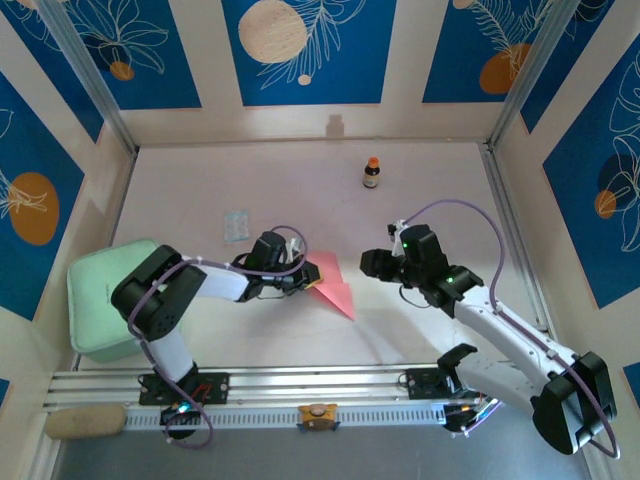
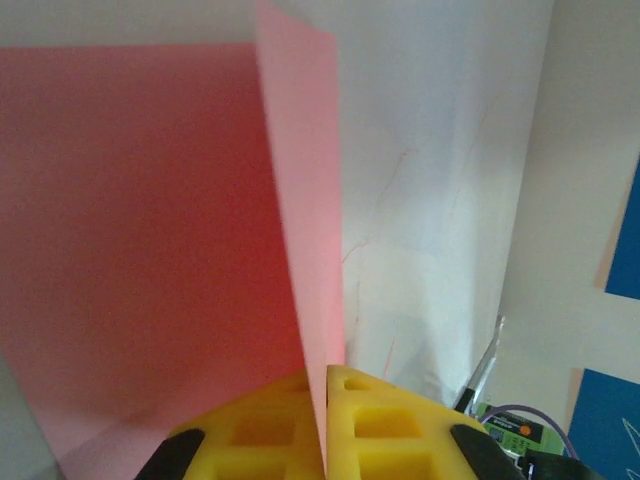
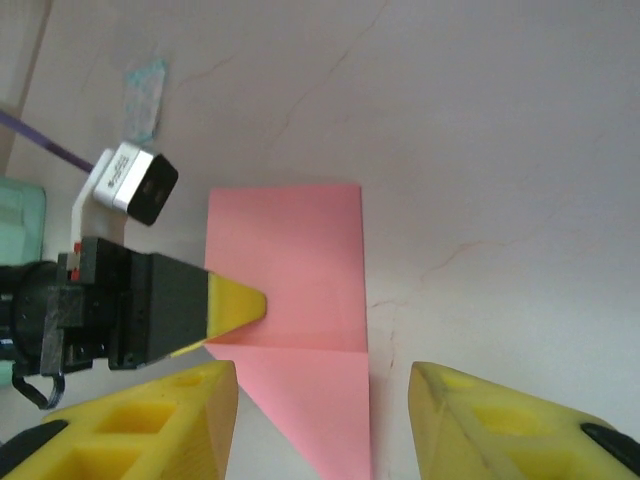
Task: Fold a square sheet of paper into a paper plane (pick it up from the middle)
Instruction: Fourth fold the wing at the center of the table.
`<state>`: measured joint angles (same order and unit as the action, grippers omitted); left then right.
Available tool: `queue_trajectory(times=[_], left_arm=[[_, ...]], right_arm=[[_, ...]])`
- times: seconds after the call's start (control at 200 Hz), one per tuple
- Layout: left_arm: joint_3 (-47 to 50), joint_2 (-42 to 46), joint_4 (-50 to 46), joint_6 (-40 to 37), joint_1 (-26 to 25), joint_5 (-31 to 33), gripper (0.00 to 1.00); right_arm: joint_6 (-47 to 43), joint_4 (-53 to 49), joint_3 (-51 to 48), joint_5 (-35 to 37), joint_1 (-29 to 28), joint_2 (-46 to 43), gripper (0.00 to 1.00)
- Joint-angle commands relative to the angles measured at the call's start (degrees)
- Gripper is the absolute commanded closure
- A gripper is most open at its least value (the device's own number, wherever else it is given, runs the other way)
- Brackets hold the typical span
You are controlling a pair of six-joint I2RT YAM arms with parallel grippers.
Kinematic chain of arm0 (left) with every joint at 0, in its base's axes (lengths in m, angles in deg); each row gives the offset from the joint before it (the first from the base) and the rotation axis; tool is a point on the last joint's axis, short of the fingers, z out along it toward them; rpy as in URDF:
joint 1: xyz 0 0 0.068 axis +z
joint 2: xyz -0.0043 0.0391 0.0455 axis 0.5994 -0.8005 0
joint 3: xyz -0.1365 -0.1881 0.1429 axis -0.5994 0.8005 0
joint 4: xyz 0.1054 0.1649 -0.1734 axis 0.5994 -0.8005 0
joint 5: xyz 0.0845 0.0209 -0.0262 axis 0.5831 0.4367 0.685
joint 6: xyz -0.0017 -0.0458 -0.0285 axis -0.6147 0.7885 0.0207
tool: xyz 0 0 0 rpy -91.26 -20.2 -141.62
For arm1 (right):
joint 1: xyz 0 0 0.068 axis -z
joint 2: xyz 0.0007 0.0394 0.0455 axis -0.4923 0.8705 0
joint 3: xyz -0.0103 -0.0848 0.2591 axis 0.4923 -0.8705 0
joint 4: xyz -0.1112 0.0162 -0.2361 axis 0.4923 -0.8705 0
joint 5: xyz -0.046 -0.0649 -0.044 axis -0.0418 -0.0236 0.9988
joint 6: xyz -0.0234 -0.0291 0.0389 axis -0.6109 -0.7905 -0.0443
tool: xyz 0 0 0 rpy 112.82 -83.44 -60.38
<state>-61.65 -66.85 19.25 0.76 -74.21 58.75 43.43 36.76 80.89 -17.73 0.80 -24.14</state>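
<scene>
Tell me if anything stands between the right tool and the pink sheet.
Nothing visible does. Bare table lies between the open right tool and the pink sheet. The left tool pinches its left edge, and the small bottle stands well behind.

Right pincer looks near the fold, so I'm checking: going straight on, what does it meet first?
Most likely the pink paper, lying ahead of the open right pincer; the left pincer, clamped on it, sits just aside. Depth is unclear.
</scene>
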Motion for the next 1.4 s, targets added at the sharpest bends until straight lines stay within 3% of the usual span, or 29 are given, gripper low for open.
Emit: queue_trajectory(times=[0.0,0.14,0.25,0.3,0.425,0.625,0.76,0.895,0.98,1.395], left_arm=[[-0.7,-1.1,3.1,0.6,0.7,-1.8,0.94],[-1.4,-1.7,2.4,2.0,0.7,-3.4,0.95],[-3.6,-0.3,-4.6,-1.0,0.9,-4.1,0.89],[-4.6,0.2,-6.3,-2.7,1.0,-4.2,0.82],[-6.7,0.7,-10.3,-6.7,1.3,-4.1,0.78],[-5.7,0.3,-8.4,-8.6,1.3,-6.4,0.83],[-4.5,-0.2,-6.0,-7.9,1.3,-7.0,0.87],[-2.2,1.1,-2.9,-7.2,1.4,-6.5,0.83],[-2.4,1.5,-3.4,-7.9,1.4,-6.5,0.82],[-5.8,3.5,-10.3,-10.9,1.5,-7.3,0.84]], right_arm=[[1.0,0.1,-2.1,-2.8,2.9,-1.6,0.52],[1.2,0.6,-3.7,-3.4,2.8,-2.1,0.55],[0.2,2.6,-5.9,-3.6,-0.3,-2.3,0.57],[-1.2,3.9,-7.2,-0.8,-3.2,-2.6,0.57],[-6.7,5.7,-9.6,8.9,-11.4,-2.8,0.56],[-11.2,9.4,-13.0,24.0,-23.8,-3.4,0.53],[-18.1,16.7,-17.0,28.4,-30.2,-2.7,0.52],[-24.3,19.9,-17.3,34.4,-35.3,0.1,0.54],[-26.5,21.8,-17.3,34.0,-36.3,1.9,0.62],[-31.9,29.5,-14.6,36.7,-38.9,15.1,0.56]])
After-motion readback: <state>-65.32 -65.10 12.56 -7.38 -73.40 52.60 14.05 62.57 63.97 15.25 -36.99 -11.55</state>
